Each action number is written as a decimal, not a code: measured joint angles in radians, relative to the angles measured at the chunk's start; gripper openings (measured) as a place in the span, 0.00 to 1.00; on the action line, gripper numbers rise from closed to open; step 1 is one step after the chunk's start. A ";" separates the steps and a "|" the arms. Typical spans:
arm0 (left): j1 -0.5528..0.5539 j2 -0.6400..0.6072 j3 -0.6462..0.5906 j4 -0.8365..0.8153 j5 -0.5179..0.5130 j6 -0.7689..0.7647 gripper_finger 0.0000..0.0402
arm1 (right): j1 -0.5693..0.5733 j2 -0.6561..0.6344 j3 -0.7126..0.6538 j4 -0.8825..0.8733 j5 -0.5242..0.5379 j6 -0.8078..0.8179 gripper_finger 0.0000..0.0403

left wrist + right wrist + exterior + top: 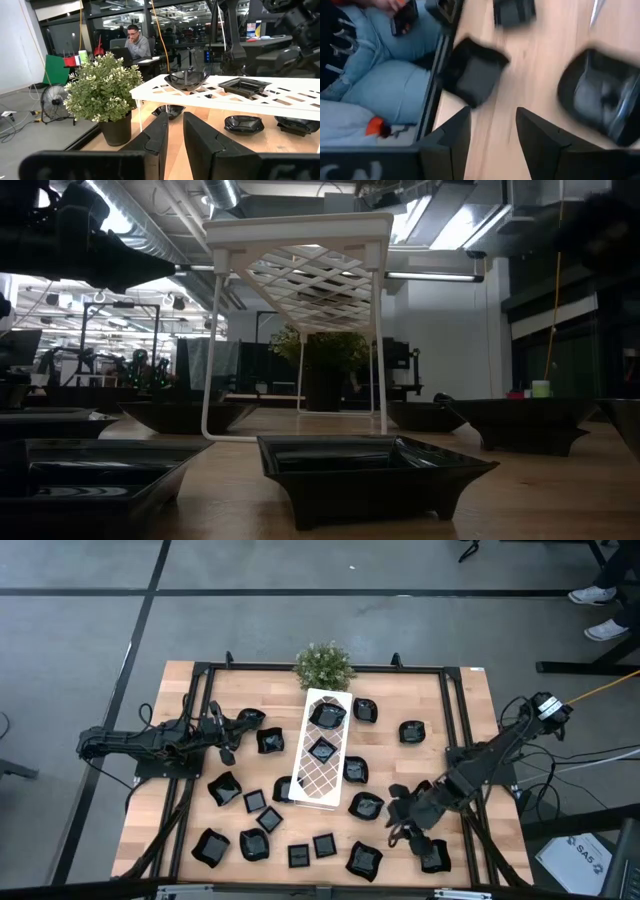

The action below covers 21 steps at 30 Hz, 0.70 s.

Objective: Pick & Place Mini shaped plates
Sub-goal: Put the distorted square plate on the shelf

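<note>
While your right gripper (402, 823) hangs open and empty, a mini shaped plate (366, 806) lies just beside it; your left gripper (224, 745), narrowly parted, holds nothing.

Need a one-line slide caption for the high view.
Overhead: small black dishes scattered around a white tray holding two; left gripper and right gripper hover empty.
</note>
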 joint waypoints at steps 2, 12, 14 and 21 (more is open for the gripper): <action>0.000 0.000 0.000 0.000 0.000 0.000 0.14 | 0.017 -0.001 0.000 -0.074 -0.002 0.101 0.39; 0.000 0.000 0.000 0.000 0.000 0.000 0.13 | 0.036 -0.001 0.000 -0.427 -0.017 0.623 0.39; 0.000 0.000 0.000 0.000 0.000 0.000 0.13 | 0.036 -0.001 0.000 -0.463 -0.017 0.684 0.39; 0.000 0.000 0.000 0.000 0.000 0.000 0.14 | 0.036 -0.001 0.000 -0.533 -0.019 0.815 0.39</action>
